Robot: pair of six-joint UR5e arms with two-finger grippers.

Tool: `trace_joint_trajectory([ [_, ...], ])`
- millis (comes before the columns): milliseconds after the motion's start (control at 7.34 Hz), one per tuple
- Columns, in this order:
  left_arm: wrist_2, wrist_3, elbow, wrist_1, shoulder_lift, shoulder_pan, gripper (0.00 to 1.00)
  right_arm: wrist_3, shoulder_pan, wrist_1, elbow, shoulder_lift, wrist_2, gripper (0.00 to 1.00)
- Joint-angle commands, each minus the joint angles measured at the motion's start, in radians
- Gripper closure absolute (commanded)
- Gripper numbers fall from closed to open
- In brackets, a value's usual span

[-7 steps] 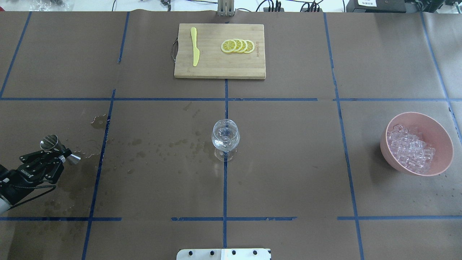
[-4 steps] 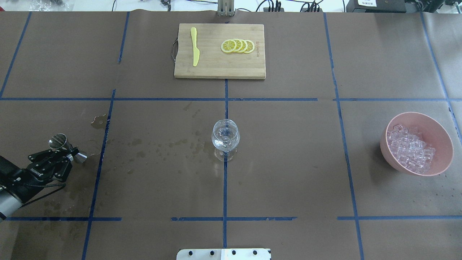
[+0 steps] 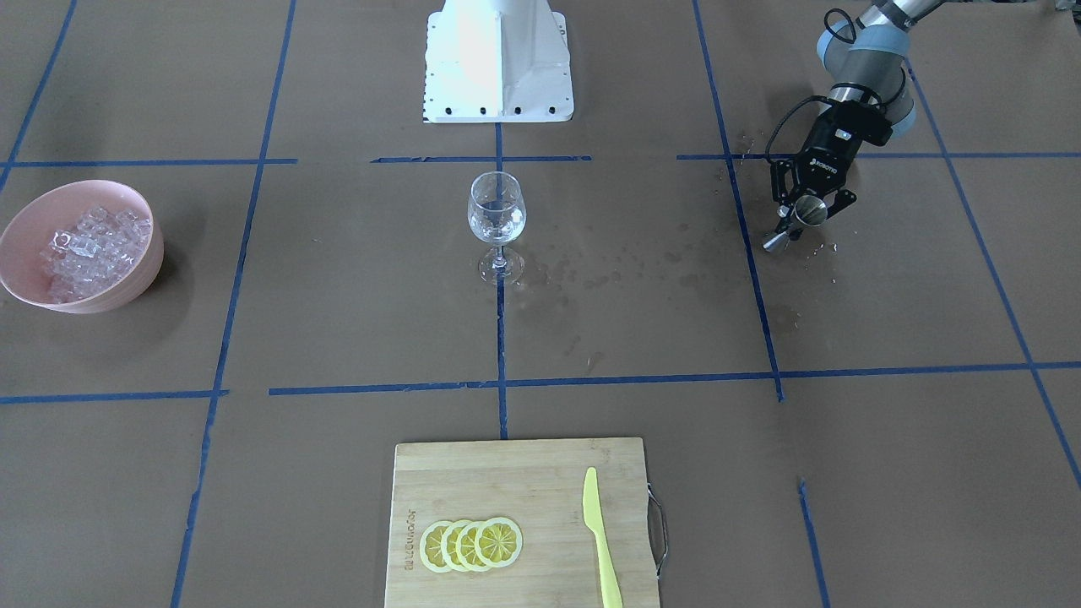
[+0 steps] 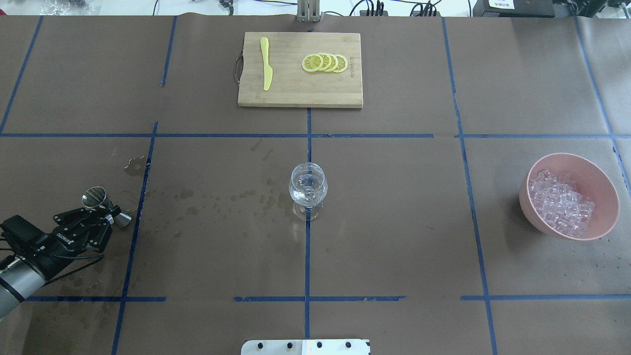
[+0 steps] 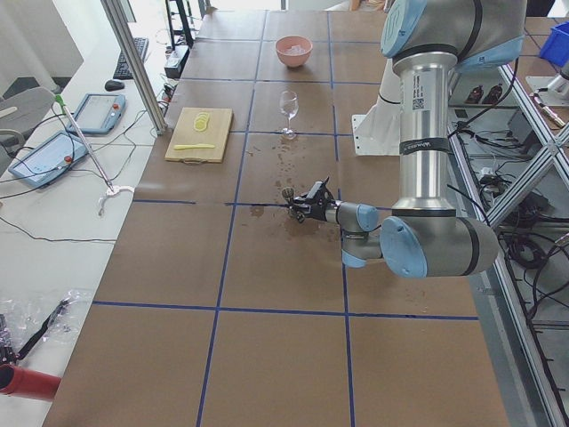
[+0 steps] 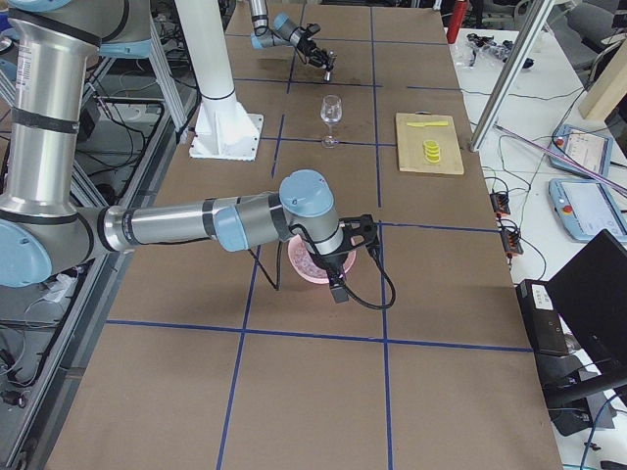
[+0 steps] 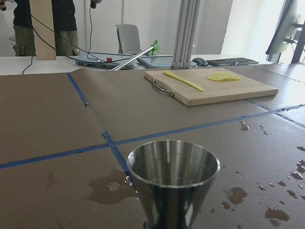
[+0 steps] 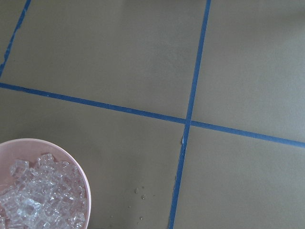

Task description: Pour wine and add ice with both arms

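My left gripper (image 4: pixel 109 213) is shut on the waist of a steel jigger (image 4: pixel 94 197), held tilted just above the table at the left edge; the same gripper (image 3: pixel 806 211) shows in the front-facing view. In the left wrist view the jigger (image 7: pixel 174 176) stands close up, and I cannot make out wine inside it. A clear wine glass (image 4: pixel 308 190) stands upright at the table's middle. The ice (image 4: pixel 562 204) fills a pink bowl (image 4: pixel 604 182) at the right. In the exterior right view my right gripper (image 6: pixel 359 231) hangs over that bowl (image 6: pixel 315 264); it is open.
Wet splashes (image 4: pixel 236 197) spot the brown paper between the jigger and the glass. A wooden cutting board (image 4: pixel 345 93) with lemon slices (image 4: pixel 325 63) and a yellow knife (image 4: pixel 266 64) lies at the far middle. The white base block (image 4: pixel 305 346) sits at the near edge.
The left gripper has carried the jigger to the right, toward the glass. Glass, bowl and board have not moved.
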Motion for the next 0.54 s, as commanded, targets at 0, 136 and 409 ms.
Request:
trace_joint_trajectory([
  [0, 0.001, 0.001, 0.0, 0.001, -0.004, 0.016, 0.97, -0.001, 0.0, 0.0, -0.002, 0.0, 0.0, 0.0],
  [136, 0.001, 0.001, 0.002, 0.002, -0.004, 0.016, 0.94, -0.001, 0.0, 0.0, -0.004, 0.0, -0.002, 0.0],
  [409, 0.001, 0.003, 0.005, 0.002, -0.01, 0.022, 0.93, -0.001, 0.0, 0.0, -0.005, 0.0, -0.002, 0.0],
])
